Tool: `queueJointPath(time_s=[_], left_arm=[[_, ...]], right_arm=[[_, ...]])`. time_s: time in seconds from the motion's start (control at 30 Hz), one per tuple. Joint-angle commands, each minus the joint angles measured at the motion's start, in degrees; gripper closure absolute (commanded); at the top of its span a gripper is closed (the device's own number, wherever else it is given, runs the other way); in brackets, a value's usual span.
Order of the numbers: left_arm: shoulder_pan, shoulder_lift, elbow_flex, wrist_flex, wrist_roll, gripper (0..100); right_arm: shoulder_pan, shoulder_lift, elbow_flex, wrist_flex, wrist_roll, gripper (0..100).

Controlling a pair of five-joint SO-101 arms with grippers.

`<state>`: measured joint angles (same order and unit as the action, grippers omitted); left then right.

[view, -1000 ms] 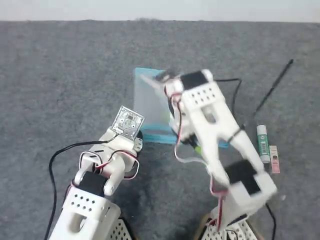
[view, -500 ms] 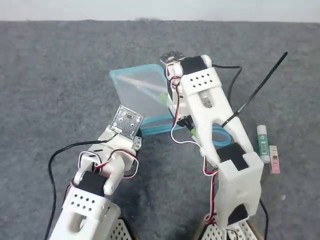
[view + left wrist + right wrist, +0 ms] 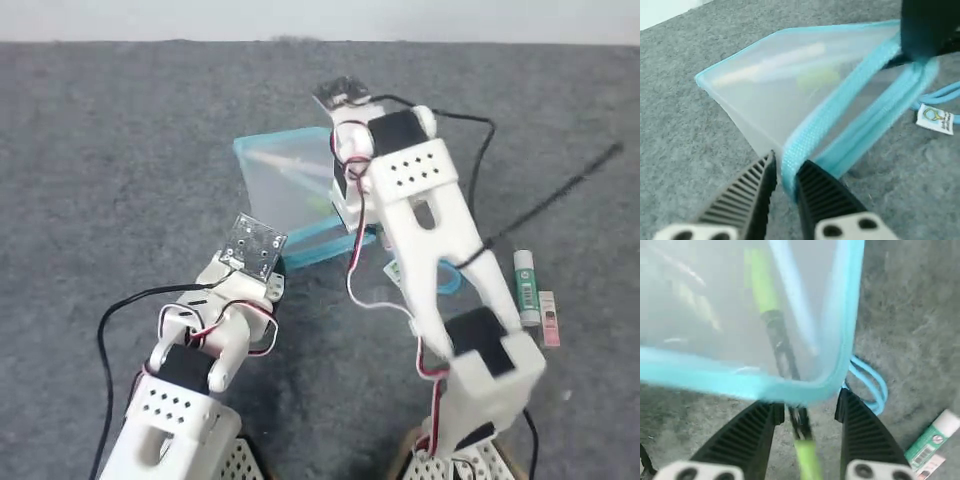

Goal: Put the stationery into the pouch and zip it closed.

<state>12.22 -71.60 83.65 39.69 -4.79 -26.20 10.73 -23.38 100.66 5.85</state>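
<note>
My left gripper [image 3: 785, 172] is pinched tight on the zip edge of the translucent, blue-trimmed pouch [image 3: 790, 95]. My right gripper [image 3: 810, 402] stands partly open at the pouch's rim, with a green pen [image 3: 805, 455] between its fingers, running into the pouch.

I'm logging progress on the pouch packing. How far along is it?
Done: a pale stick shows through the pouch wall. In hand: the left gripper pinches the blue zip edge, and a green pen sits half in the mouth at the right gripper. Left: the glue stick and a small pink item lie on the table, and the zip looks open.
</note>
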Motion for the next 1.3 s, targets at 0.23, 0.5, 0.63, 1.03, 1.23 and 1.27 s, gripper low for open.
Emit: queueJointPath(time_s=[0.23,0.5,0.63,1.03,1.23,1.27], left_arm=[[0.1,0.1,-0.6,-1.1,0.4,99],[-5.4,0.0,-3.7,1.7,0.6,99],[-6.1,0.0,-3.6,1.7,0.6,99],[-6.2,0.0,-2.3,1.5,0.4,99],[-6.5,0.0,-2.3,1.7,0.5,99],[-6.5,0.0,-2.2,1.7,0.5,99]], right_arm=[[0.0,-21.1,5.5,2.0,7.8,83.5],[19.9,-29.4,27.4,-1.1,21.0,83.5],[36.8,-32.2,36.7,-5.0,31.6,83.6],[62.8,-32.5,59.7,-27.4,47.3,83.6],[63.5,-30.5,64.7,-34.3,47.1,83.6],[63.7,-29.3,64.7,-34.4,47.1,83.6]])
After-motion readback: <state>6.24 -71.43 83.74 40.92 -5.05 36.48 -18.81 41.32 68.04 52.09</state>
